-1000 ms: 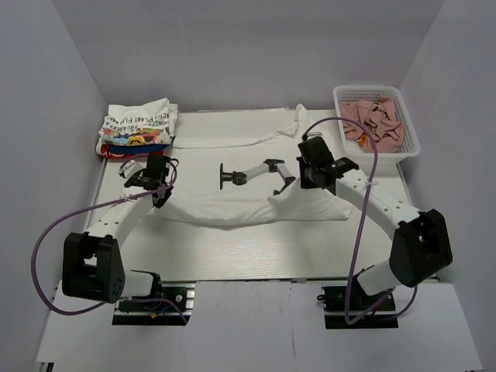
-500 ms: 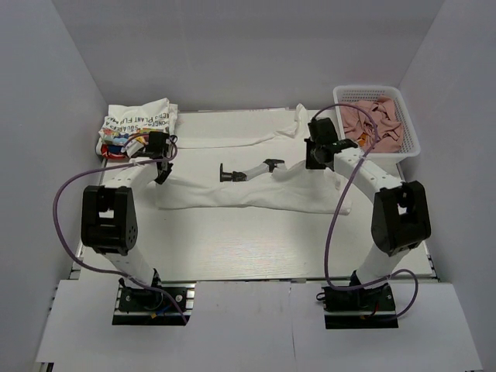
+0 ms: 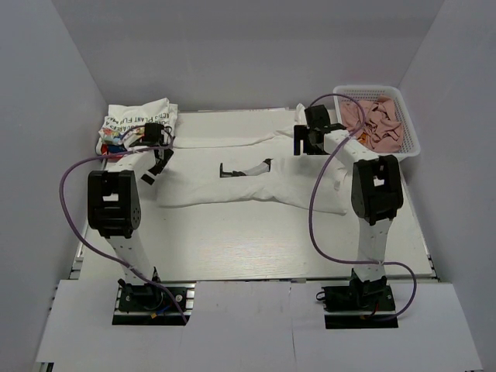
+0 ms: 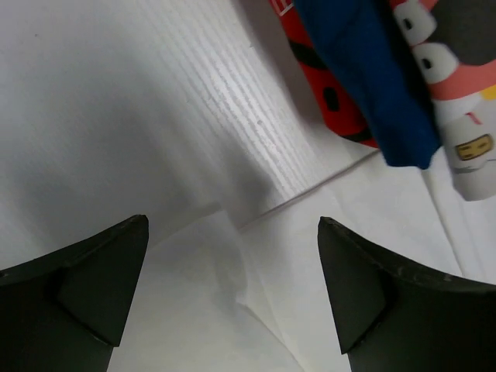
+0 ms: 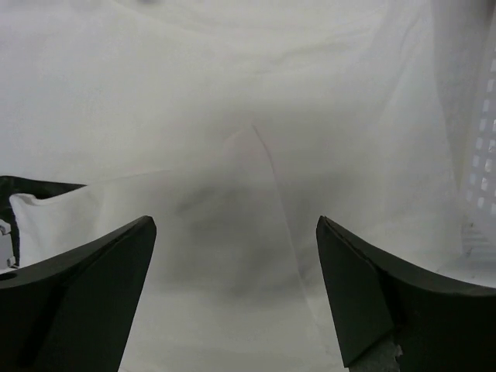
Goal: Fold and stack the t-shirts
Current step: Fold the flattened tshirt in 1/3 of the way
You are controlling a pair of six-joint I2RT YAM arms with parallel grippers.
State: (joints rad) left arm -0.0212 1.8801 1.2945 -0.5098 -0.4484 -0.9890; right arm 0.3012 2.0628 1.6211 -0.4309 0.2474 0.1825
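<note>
White walls box in a pale, finely ridged table [image 3: 232, 248]. The left gripper [image 4: 232, 256] hangs with its dark, wedge-shaped fingers [image 4: 85, 287] spread wide and nothing between them. It sits over the soft, creased edge of the white t-shirt [image 4: 256, 318], where cloth meets bare table.

Just beyond its fingertips lies the stack of folded t-shirts [image 3: 136, 128]. It shows a red shirt [image 4: 329, 93] with black marks, a blue fold [image 4: 380, 77] over it, and a pink-and-white print cut off by the frame's edge.

The right gripper [image 5: 235, 232] is likewise spread and empty, poised over a wrinkled, folded part of the same white t-shirt, which fills its view. A dark patch beside one of its fingers is too cropped to identify.

From above, the shirt lies between the two grippers as a long, rumpled band. Two small black marks near its middle are hard to make out.

Just past the right gripper stands a white mesh basket [image 3: 409, 124] of crumpled pinkish-brown cloths [image 3: 376, 120]. Lettering on the stack's top shirt is too small to read.
</note>
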